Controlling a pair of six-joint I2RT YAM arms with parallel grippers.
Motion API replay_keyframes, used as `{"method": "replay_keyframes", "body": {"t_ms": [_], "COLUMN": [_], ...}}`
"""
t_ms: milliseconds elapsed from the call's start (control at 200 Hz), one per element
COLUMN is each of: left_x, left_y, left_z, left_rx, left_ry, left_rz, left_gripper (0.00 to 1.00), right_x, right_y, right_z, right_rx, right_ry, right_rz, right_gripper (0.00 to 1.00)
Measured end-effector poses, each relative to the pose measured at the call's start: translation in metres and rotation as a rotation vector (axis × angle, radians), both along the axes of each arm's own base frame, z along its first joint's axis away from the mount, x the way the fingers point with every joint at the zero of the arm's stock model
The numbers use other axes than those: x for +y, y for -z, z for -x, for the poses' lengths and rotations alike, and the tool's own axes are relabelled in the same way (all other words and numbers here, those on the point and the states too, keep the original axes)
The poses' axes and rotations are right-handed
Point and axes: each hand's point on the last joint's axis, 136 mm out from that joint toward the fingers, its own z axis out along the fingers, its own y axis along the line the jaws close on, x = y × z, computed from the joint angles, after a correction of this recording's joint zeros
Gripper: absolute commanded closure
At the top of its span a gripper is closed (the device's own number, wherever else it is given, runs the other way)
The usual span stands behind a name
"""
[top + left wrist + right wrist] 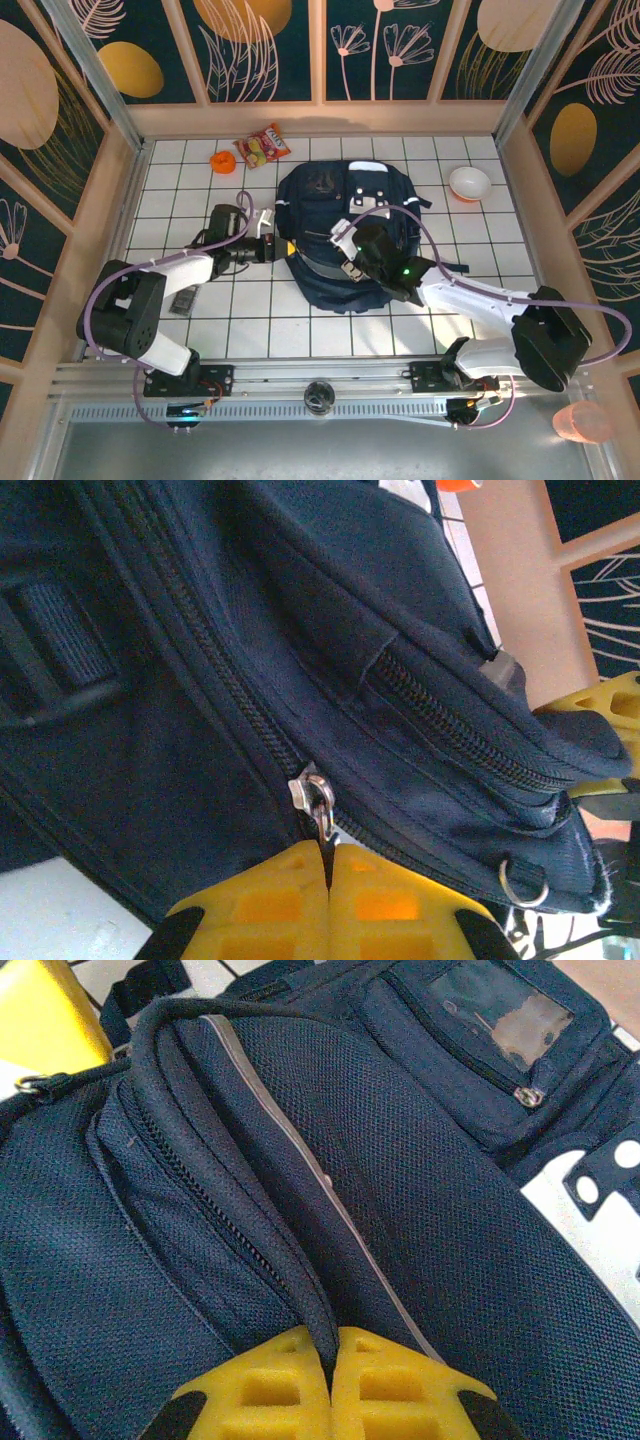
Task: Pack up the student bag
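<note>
Top view: student bag (pixel 340 235) lies flat mid-table, between the two arms. Left gripper (pixel 272 248) is at the bag's left edge. Right gripper (pixel 352 262) sits on its near front part. Snack packet (pixel 262 146) and bowl (pixel 469 183) are well apart from it, toward the far side.

Left wrist: left gripper (pixel 328 865) is clenched on the metal zipper pull (pixel 318 800), which is caught right at the tips. The zip run visible beyond the slider reads as closed.

Right wrist: right gripper (pixel 330 1345) is clamped on the raised fabric edge of the bag body, beside a zipper, with mesh panel either side. My guess is it's anchoring the bag.

Risks as I see them:
- The tip-only bite on the pull could slip off if the tug goes off the track line.
- Loose fabric beside the slider could fold in and jam it.
- The fabric edge is soft, so it may stretch or slide out, and then the whole bag drags across the table instead of the zip opening.
</note>
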Motion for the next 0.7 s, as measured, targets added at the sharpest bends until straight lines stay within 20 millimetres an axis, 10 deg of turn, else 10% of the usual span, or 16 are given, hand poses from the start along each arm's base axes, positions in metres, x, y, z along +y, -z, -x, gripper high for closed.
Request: {"method": "replay_keyframes", "body": {"t_ms": [701], "left_x": [-0.041], "left_y": [-0.026], "left_z": [0.069], "left_rx": [0.098], "left_ry": [0.009], "left_rz": [0.142], "left_gripper": [1.00], "right_x": [-0.007], "right_y": [0.012], "right_z": [-0.010], "right_rx": [0.010], "right_ry": [0.087], "right_rz": [0.025], "right_gripper": [1.00]}}
